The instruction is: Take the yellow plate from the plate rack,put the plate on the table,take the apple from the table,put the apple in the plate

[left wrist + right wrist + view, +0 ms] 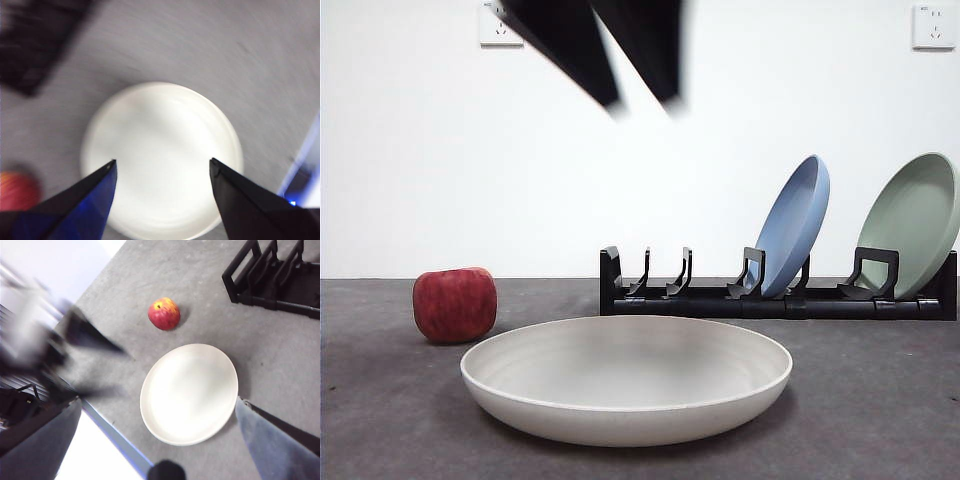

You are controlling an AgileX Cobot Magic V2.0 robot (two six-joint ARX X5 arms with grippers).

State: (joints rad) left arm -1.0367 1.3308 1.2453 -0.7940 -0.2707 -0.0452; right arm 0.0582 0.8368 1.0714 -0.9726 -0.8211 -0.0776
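cream-coloured, the yellow plate (626, 378) lay flat on the table (880, 400), the apple (455, 304) just beside it; the left gripper (161, 167) hovered above with jaws apart and empty, and should probably descend straight over the apple, closing gently.

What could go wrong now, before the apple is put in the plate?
The apple sits loose on the table close beside the yellow plate; an off-centre grasp might roll it or bump the rim. The left end effector, open above the plate, is blurred, so it may be moving quickly. The plate is shallow, so a dropped apple could roll out.
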